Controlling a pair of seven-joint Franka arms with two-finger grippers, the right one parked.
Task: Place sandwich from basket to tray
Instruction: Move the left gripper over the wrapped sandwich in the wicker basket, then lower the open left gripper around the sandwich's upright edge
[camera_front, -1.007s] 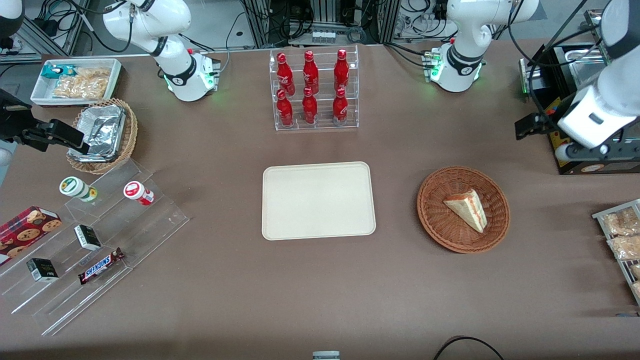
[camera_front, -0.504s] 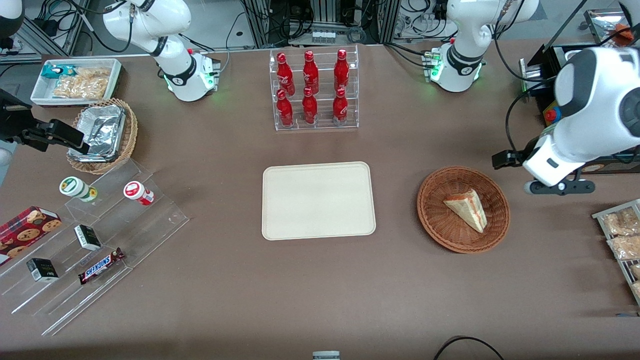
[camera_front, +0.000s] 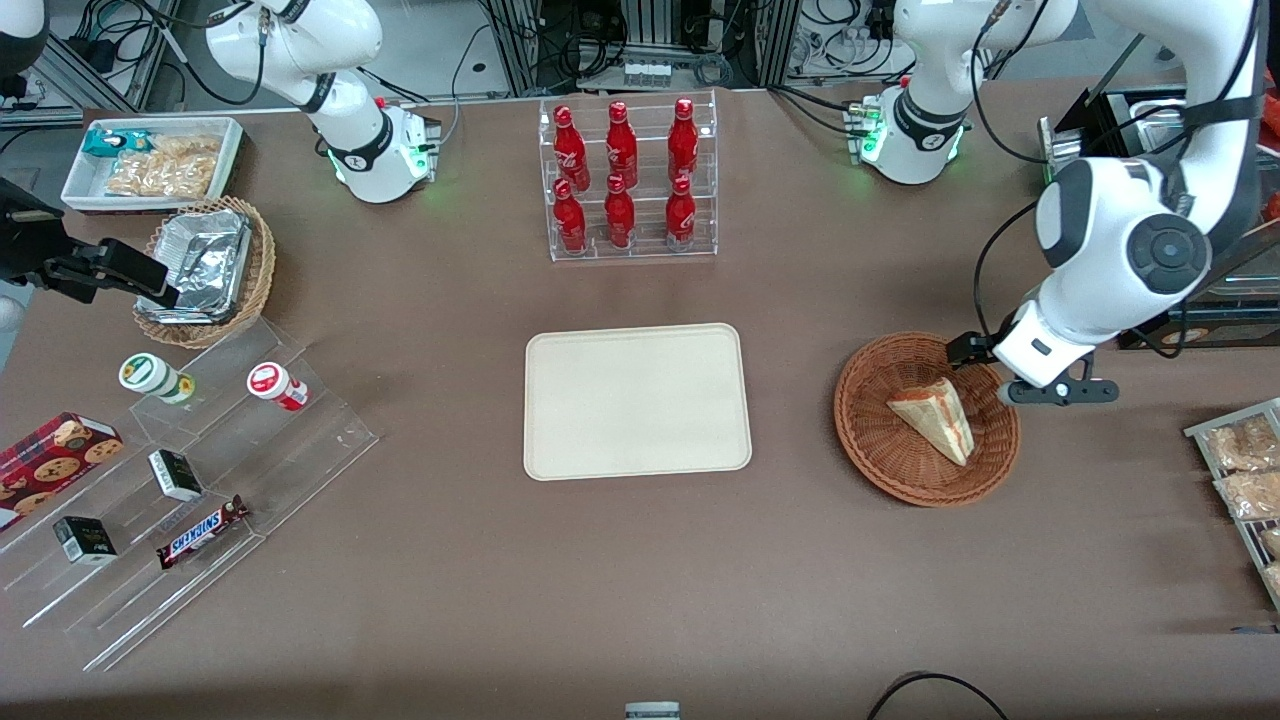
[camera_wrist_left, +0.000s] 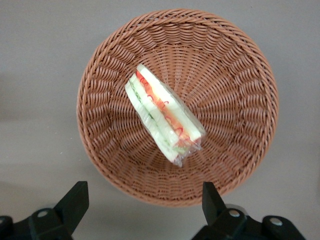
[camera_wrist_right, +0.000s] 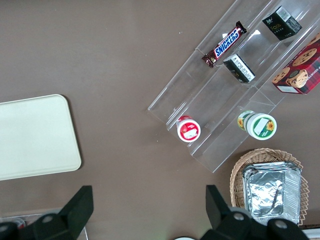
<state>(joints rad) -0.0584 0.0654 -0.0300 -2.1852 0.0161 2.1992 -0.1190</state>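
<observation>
Gripper (camera_wrist_left: 143, 210) hangs above the basket (camera_front: 880, 470), fingers spread wide and empty; sandwich (camera_wrist_left: 162, 114) lies inside, ready for the grab.

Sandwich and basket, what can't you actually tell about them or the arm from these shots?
- Sandwich: its underside is hidden against the basket in both views.
- End effector: the wrist view's edge cuts off its body; in the front view it is in sight, but its height above the basket is unclear.
- Tray: cut by the right wrist view's edge.
</observation>
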